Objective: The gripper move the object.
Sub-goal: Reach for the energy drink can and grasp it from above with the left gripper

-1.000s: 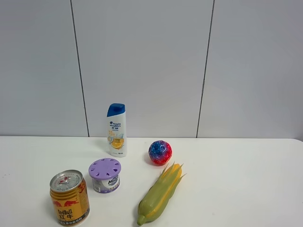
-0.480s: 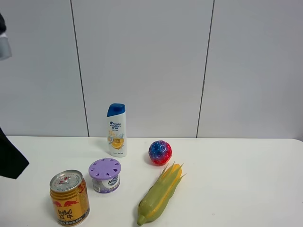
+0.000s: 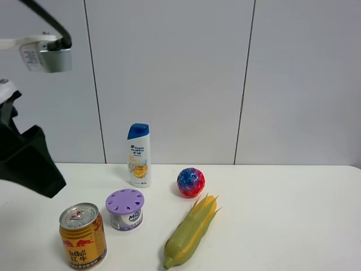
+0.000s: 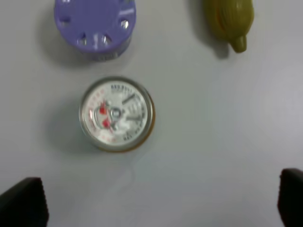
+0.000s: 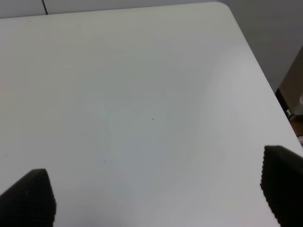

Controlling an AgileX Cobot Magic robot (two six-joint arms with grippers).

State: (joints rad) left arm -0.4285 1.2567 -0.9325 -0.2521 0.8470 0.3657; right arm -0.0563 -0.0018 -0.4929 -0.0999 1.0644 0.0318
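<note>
The Red Bull can [image 3: 83, 236] is standing upright at the front left of the white table [image 3: 282, 214], silver pull-tab top facing up, and I'm judging it to be a smooth, round, rather slippery thing. Its thin metal wall is likely firm if the can is full and easy to dent if it is empty, and I cannot tell which. The sensible hold looks to be across the middle of the gold body, one finger on each side, squeezing gently so it neither crumples nor tips. The purple-lidded tub [image 3: 124, 209] is sitting just beside it, towards the back and right, not touching. A finger going down on that side is going to have little room. Farther out, the corn cob [image 3: 190, 231] is lying near the front middle, with the blue and red ball [image 3: 190, 182] behind it and the shampoo bottle [image 3: 139, 154] standing by the wall. The left gripper [image 4: 156, 202] is hanging above and a little left of the can, fingers spread wider than the can and holding nothing. The can is showing ahead of them in the left wrist view, not between them. The right gripper [image 5: 156, 189] is also standing wide apart and empty, looking down at bare table near a corner, well away from everything.
</note>
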